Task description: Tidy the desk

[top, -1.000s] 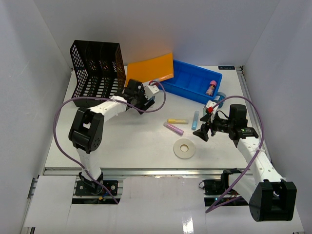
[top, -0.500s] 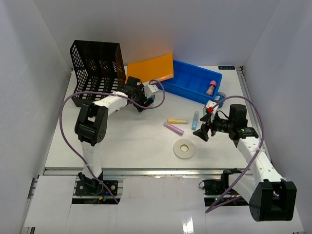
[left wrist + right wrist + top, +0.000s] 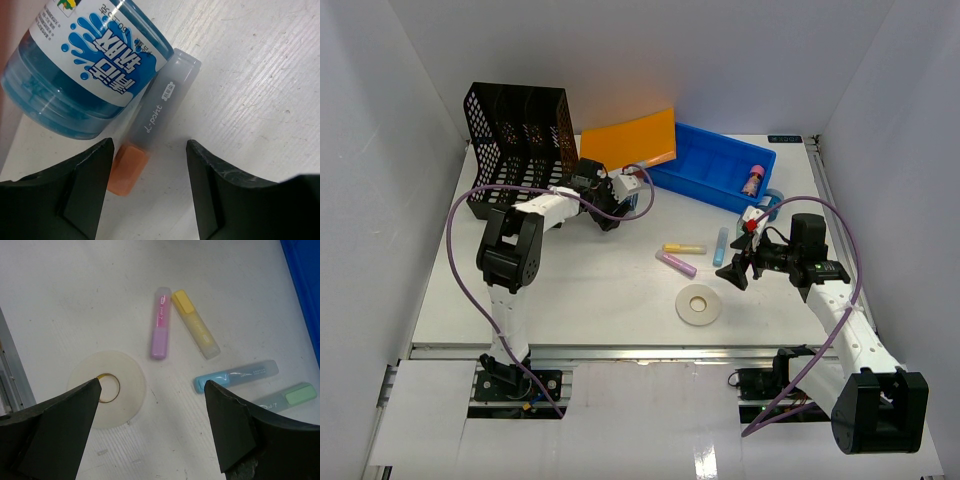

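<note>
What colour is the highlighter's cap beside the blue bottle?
Orange cap on translucent grey highlighter; left wrist view.

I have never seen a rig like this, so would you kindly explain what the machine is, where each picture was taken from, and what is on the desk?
These are two robot arms bolted at the near edge of a white desk, each ending in a two-finger gripper. One picture looks down from above; the other two come from cameras on the wrists. In view: a black mesh file rack, an orange folder, a blue tray, a tape roll and pastel highlighters. The left gripper, open, straddles an orange-tipped highlighter beside a blue bottle; the right gripper hovers open. Nothing is held.
</note>
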Motion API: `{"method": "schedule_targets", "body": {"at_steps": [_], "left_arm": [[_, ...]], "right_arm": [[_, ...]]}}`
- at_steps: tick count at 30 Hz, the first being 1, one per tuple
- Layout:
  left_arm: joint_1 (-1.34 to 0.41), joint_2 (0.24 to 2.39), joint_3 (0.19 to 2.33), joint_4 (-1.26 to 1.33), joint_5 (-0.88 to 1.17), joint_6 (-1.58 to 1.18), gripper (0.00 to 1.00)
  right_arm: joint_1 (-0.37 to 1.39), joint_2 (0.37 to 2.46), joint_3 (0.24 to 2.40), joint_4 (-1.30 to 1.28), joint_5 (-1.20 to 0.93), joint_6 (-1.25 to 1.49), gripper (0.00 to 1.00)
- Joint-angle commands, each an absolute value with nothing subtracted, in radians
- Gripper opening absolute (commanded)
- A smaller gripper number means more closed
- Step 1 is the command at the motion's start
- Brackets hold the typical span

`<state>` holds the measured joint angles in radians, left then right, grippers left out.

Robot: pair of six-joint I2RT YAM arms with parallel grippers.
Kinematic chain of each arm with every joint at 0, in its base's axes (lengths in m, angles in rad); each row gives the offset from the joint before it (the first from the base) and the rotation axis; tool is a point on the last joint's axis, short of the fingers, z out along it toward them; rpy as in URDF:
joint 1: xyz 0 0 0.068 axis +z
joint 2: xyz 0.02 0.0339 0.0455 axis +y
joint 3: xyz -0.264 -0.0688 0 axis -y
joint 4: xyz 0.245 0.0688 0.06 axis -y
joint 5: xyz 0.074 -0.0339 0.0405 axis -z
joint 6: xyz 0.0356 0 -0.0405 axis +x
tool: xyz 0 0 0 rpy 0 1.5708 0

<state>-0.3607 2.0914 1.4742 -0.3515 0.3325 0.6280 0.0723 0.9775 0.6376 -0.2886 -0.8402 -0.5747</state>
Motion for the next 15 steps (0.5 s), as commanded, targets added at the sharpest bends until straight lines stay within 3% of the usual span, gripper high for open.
{"method": "schedule_targets", "body": {"at_steps": [1, 6, 15], "left_arm": [[-0.359, 2.072, 1.454, -0.372, 0.382, 0.598, 0.68], [-0.36, 2.041, 1.418, -0.369, 0.373, 0.548, 0.61], [-0.361, 1.965, 1.302, -0.353, 0.354, 0.423, 0.38]], "right_arm": [[0.067, 0.982, 0.669, -0.267, -0.857, -0.566, 0.9], [0.063, 0.98, 0.669, -0.268, -0.856, -0.566, 0.9], [0.059, 0.98, 0.668, -0.268, -0.862, -0.565, 0.9]]}}
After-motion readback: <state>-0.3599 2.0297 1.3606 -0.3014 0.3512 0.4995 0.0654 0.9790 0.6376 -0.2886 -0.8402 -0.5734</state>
